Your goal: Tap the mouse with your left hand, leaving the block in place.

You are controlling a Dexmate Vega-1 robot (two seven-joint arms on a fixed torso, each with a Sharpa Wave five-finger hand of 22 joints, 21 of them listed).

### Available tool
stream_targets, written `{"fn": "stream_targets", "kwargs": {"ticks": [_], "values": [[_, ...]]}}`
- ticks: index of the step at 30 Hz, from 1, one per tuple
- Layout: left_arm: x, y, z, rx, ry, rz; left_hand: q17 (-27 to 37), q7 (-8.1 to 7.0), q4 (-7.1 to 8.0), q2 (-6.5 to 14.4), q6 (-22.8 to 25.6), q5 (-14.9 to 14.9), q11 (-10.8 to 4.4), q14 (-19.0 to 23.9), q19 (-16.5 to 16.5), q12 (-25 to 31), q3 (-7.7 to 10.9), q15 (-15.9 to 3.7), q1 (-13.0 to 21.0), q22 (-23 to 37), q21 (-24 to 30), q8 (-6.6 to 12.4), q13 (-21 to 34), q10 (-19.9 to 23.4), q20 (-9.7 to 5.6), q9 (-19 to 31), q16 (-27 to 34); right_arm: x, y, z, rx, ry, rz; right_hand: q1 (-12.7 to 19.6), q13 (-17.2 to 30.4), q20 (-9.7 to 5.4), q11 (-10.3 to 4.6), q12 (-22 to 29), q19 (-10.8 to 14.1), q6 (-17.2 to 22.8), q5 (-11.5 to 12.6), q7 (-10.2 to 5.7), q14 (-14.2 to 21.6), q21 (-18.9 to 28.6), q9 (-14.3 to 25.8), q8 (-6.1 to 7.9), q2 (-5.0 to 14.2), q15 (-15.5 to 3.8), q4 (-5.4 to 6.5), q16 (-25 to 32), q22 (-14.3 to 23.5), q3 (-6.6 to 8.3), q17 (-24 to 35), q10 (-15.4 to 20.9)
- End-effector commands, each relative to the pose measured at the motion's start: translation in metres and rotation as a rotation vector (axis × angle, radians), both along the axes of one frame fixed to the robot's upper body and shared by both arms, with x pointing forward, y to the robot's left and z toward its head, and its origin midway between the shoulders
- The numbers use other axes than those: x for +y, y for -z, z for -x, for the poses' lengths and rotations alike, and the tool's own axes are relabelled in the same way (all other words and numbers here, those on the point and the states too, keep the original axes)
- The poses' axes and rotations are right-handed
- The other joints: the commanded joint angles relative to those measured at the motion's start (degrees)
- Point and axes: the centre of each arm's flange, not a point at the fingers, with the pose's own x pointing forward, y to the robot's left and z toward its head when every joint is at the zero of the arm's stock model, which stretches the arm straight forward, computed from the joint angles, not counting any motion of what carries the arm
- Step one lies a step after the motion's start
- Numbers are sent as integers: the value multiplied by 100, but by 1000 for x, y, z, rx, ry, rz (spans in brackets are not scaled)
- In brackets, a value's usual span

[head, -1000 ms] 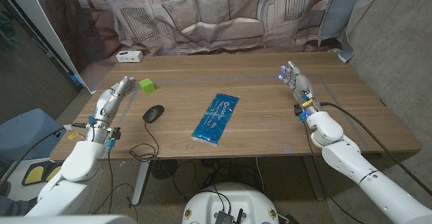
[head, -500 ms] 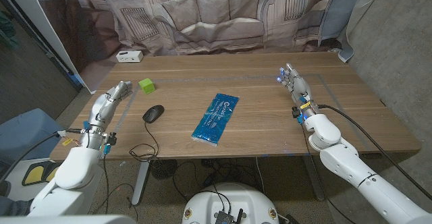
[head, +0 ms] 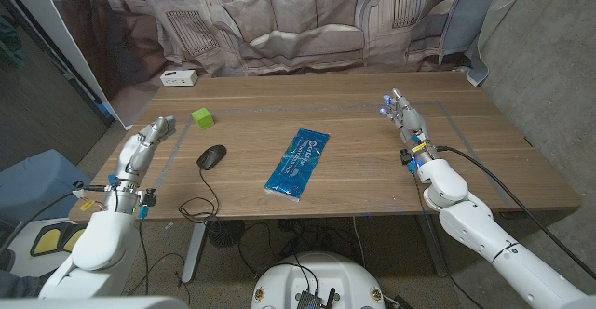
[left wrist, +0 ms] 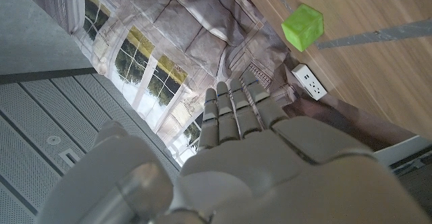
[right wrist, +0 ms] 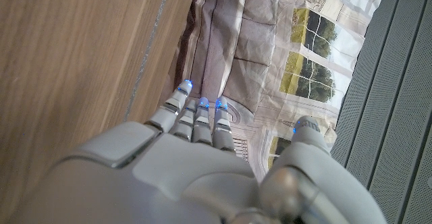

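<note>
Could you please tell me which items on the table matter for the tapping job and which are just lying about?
Part of the job:
- black computer mouse with its cable, the thing to tap
- small green cube block, to be left where it is
- left hand, open at the table's edge

Lying about:
- blue plastic packet mid-table
- white power strip at the far edge

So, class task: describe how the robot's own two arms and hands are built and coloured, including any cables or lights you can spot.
Both arms have smooth, rounded white shells. The left hand and right hand are pale grey and jointed, with segmented fingers. Blue lights glow at the right hand's fingertips. Small blue fittings sit at each wrist. A black cable trails from the right wrist, and thinner wires hang off the left wrist.
</note>
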Motion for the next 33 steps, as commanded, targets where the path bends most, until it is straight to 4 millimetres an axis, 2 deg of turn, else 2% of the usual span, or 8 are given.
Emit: {"fn": "stream_targets", "kwargs": {"ticks": [1, 6, 22, 27, 33], "values": [[0, 3, 8, -40, -178, -82, 18, 4, -19, -43, 78, 25, -16, 49, 54, 33, -24, -10, 21, 27, -11, 39, 11, 44, -6, 10, 28, 3, 0, 3, 8, 9, 8, 22, 8, 32, 9, -32, -1, 53, 14, 12, -16, -8, 23, -2, 15, 9, -29, -6, 15, -7, 8, 57], [-3, -2, 14, -56, -298, -175, 17, -12, -23, -43, 82, 27, -27, 53, 50, 31, -27, -19, 26, 27, -22, 32, 11, 58, 4, 10, 22, 1, 2, 5, 13, 16, 5, 22, 8, 37, 14, -37, -5, 51, 14, 12, -21, -10, 23, -5, 16, 12, -28, -11, 15, -10, 8, 55], [-20, -8, 22, -125, -521, -346, 16, -86, -36, -37, 193, 39, -95, 146, 93, 43, -35, -76, 46, 28, -53, 37, 11, 172, 7, 11, 20, -1, 4, 9, 18, 20, 13, 20, 9, 49, 19, -66, -43, 19, 14, 7, -53, -28, 23, -26, 28, 30, -25, -33, 15, -17, 11, 13], [-29, -11, 30, -132, -669, -474, 15, -97, -39, -34, 208, 42, -117, 156, 101, 42, -37, -88, 51, 29, -61, 34, 11, 188, 7, 11, 15, -2, 5, 12, 19, 28, 2, 20, 10, 50, 9, -79, -67, 20, 14, 6, -82, -37, 23, -28, 30, 44, -24, -47, 15, -19, 12, -11], [-34, -12, 35, -130, -754, -545, 15, -152, -41, -29, 210, 46, -158, 155, 98, 23, -40, -127, 54, 29, -78, 21, 11, 171, -1, 12, 2, 0, 6, 12, 19, 23, 0, 17, 10, 55, 29, -94, -82, 19, 13, -25, -97, -42, 23, -30, 30, 51, -23, -56, 15, -25, 13, -43]]}}
